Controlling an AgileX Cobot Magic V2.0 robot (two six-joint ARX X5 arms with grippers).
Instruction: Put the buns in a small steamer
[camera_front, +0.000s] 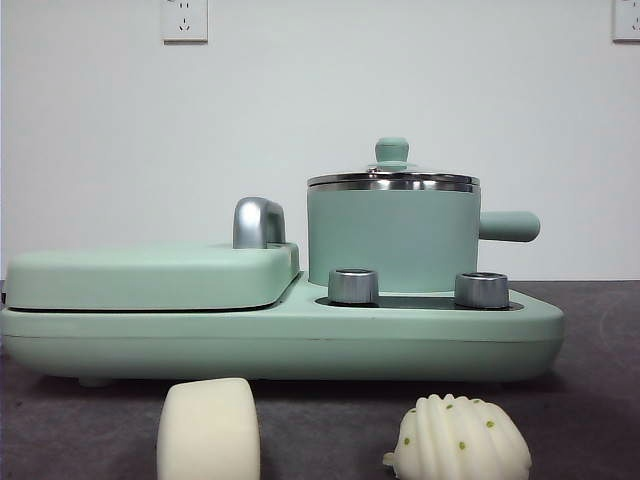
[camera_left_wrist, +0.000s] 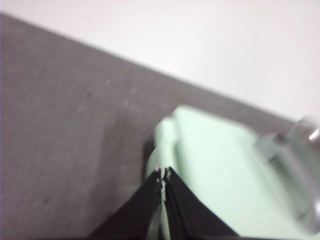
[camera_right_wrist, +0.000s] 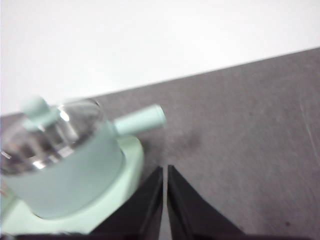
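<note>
The small steamer (camera_front: 392, 236) is a mint-green pot with its lid on and a stubby side handle, standing on the right half of a mint-green cooker. The smooth cream bun (camera_front: 208, 430) and the ridged bun with green flecks (camera_front: 458, 438) lie on the dark table in front of the cooker. Neither arm shows in the front view. My left gripper (camera_left_wrist: 163, 173) is shut and empty in front of the cooker's flat griddle end. My right gripper (camera_right_wrist: 164, 169) is shut and empty in front of the steamer (camera_right_wrist: 60, 160), off to its right.
The flat griddle section (camera_front: 150, 275) with a chrome handle (camera_front: 258, 222) fills the cooker's left half. Two steel knobs (camera_front: 353, 286) sit in front of the pot. A white wall stands behind the dark grey table (camera_front: 600, 400).
</note>
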